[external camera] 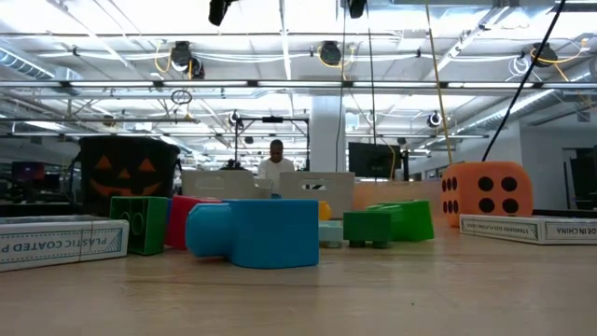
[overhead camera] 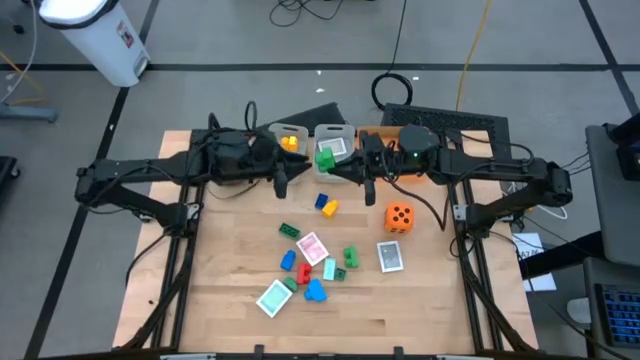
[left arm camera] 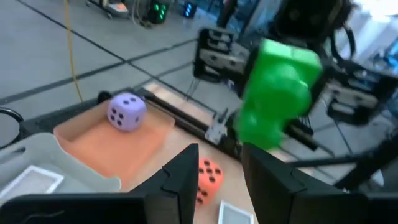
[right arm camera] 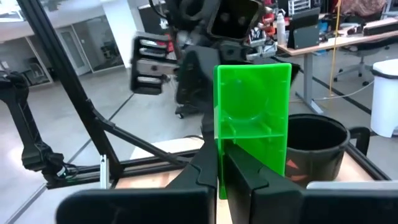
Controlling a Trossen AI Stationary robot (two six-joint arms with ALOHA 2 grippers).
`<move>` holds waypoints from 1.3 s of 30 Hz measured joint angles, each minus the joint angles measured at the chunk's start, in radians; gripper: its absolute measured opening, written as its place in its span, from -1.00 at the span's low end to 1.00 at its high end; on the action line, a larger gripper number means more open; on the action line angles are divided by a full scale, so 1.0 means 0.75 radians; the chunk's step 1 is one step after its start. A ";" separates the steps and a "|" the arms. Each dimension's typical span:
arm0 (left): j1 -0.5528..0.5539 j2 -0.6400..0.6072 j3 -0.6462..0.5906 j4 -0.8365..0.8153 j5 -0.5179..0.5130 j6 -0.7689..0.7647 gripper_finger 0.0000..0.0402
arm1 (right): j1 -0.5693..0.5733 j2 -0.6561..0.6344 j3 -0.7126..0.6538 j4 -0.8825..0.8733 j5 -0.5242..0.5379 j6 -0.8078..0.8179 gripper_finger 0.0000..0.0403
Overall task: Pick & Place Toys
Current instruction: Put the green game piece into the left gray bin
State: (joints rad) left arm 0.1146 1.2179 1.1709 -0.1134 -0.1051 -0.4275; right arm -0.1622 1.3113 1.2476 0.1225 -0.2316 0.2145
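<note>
My right gripper [overhead camera: 338, 166] is shut on a green block [right arm camera: 252, 118], high over the clear bins [overhead camera: 335, 138] at the table's far edge; the block also shows in the high view [overhead camera: 325, 157]. My left gripper [left arm camera: 221, 180] is open and empty, close to the left of the green block [left arm camera: 277, 93] and facing it. A purple die [left arm camera: 126, 112] lies in the orange tray [left arm camera: 106, 146]. An orange die [overhead camera: 398, 217], several cards [overhead camera: 311, 247] and small blocks [overhead camera: 316, 290] lie on the table's middle. My right gripper pinches the green block between its two fingers [right arm camera: 208, 165] at the block's lower end [right arm camera: 249, 158]. The fingers come level from the table's right. The block stands up past the fingertips, its hollow underside toward the wrist camera, lifted clear of everything.
A black pot [right arm camera: 317, 146] stands at the far left behind the green block; it shows with a pumpkin face in the low view [external camera: 126, 173]. A yellow block [overhead camera: 290, 142] and a card [overhead camera: 337, 148] lie in the clear bins. A person [external camera: 275, 161] stands far off.
</note>
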 joint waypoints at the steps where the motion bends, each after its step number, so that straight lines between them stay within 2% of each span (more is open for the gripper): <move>1: 0.010 0.000 0.000 0.019 0.000 0.000 -0.36 | 0.000 0.000 0.000 0.008 0.000 0.002 -1.00; 5: 0.045 -0.001 0.000 0.081 0.003 -0.002 -0.26 | 0.000 0.000 0.000 0.042 0.001 0.002 -1.00; 13: 0.056 0.000 0.000 0.122 0.083 0.014 0.20 | 0.000 0.000 0.000 0.051 0.003 0.003 -1.00; 18: 0.024 0.028 0.002 0.242 0.109 0.087 0.37 | 0.001 0.015 -0.001 0.127 0.003 0.006 -1.00; 28: 0.004 0.134 0.002 0.338 0.110 0.111 0.42 | 0.004 0.101 -0.001 0.199 -0.005 0.049 -1.00; 39: 0.011 0.125 0.002 0.415 0.098 0.178 0.42 | 0.010 0.105 -0.001 0.211 -0.009 0.048 -1.00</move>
State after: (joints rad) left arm 0.1225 1.3118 1.1725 0.1975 -0.0319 -0.2938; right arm -0.1547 1.3899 1.2469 0.2810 -0.2387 0.2504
